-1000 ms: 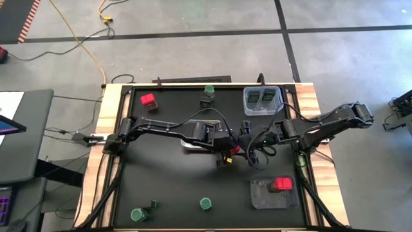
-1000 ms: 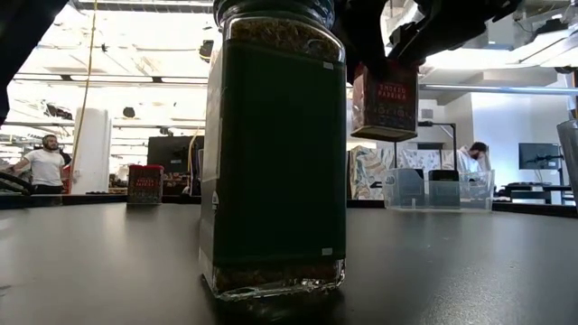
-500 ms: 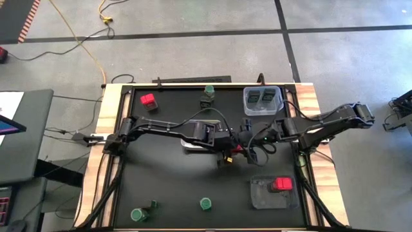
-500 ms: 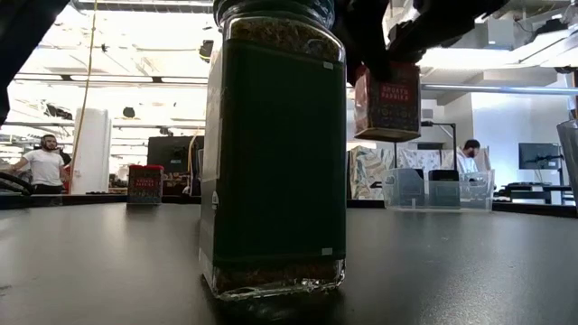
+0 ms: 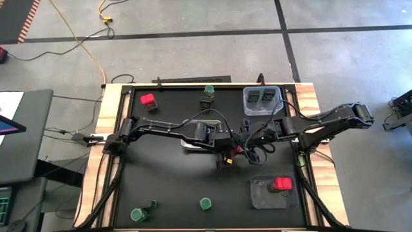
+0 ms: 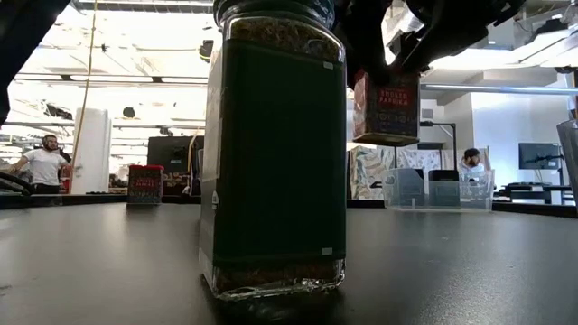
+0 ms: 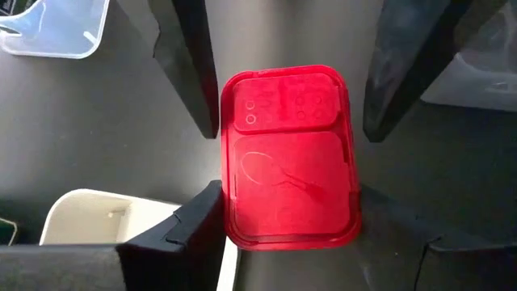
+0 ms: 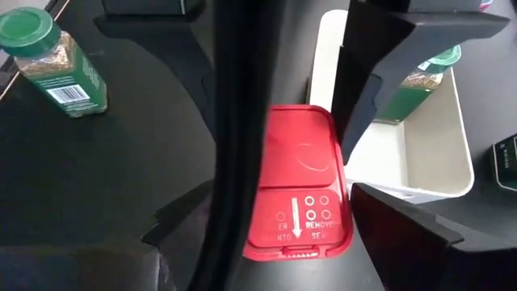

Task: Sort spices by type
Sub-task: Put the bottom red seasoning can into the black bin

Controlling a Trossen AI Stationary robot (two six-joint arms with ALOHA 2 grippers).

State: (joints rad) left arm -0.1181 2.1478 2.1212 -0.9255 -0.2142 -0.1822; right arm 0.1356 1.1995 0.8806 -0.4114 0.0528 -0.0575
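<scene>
Both grippers meet over the table's middle: the left gripper grips the red rectangular plastic spice box in the air, and the right gripper's open fingers flank the same box. A second ago the right arm was in nearly the same place. It looks like a handover toward the grey tray holding 1 red box.

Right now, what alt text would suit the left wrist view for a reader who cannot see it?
A red spice box seen lid-on sits between the left gripper's dark fingers, with the right gripper's fingers flanking its far end, above the black table. A white tray and a clear tray sit at the edges.
</scene>
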